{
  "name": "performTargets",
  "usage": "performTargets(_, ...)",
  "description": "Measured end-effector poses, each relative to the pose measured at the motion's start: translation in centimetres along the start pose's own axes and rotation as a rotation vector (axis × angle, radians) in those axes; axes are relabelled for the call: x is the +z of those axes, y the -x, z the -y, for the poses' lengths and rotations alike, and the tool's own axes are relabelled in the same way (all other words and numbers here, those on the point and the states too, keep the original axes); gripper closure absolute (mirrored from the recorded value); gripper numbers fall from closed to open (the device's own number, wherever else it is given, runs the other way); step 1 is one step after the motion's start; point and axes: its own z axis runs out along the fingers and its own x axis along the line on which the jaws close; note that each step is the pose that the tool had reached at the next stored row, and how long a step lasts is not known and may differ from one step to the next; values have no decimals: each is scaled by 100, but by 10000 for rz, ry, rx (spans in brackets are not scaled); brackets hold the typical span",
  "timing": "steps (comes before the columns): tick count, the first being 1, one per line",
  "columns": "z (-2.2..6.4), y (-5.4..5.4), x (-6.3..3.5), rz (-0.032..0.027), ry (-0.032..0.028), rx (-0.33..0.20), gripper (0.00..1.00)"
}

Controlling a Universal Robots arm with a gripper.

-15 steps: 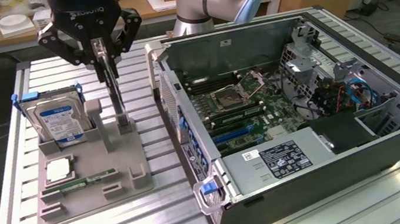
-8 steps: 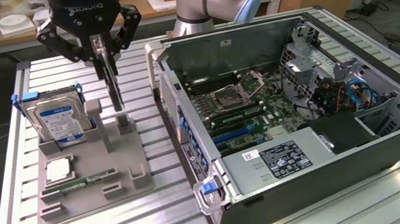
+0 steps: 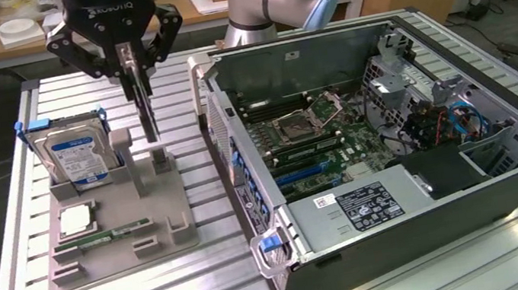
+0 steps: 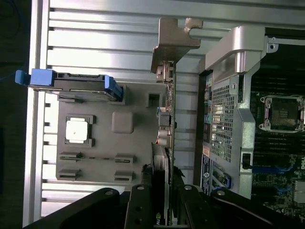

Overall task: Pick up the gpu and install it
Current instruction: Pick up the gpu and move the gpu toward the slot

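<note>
Black pincer [image 3: 132, 65] marked Robotiq clamps the gpu [image 3: 145, 112] upright above grey tray [image 3: 110, 244].

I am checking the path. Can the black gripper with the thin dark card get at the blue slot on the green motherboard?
Probably yes: the grey computer case lies open upward, nothing covers the blue slot, and the gripper holds the card beside the case.

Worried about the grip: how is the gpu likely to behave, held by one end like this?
The gpu hangs straight below the gripper, so it is probably stiff, not floppy. Thin and clamped at one end, it may pivot if bumped. Its exposed components look fragile, and the metal bracket could snag.
</note>
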Motion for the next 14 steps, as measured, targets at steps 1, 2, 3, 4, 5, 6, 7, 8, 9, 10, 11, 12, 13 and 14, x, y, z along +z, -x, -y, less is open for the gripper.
performTargets(1,-1,0,-7,-1,-1,2,74)
performTargets(2,-1,1,-16,0,0,4,74)
performTargets(3,-2,1,-25,0,-1,5,74)
performTargets(4,-2,1,-36,-1,-1,6,74)
performTargets(5,-3,1,-44,0,-1,6,74)
performTargets(6,-3,2,-50,0,-4,6,74)
performTargets(7,-3,2,-56,-1,-18,5,74)
performTargets(8,-4,3,-61,-1,-38,4,74)
performTargets(9,-5,2,-66,-2,-68,5,74)
performTargets(10,-5,2,-70,-3,-106,5,74)
performTargets(11,-5,2,-74,-6,-158,4,74)
performTargets(12,-5,2,-75,-7,-214,3,74)
performTargets(13,-5,2,-77,-8,-268,1,74)
performTargets(14,-5,2,-79,-10,-322,0,74)
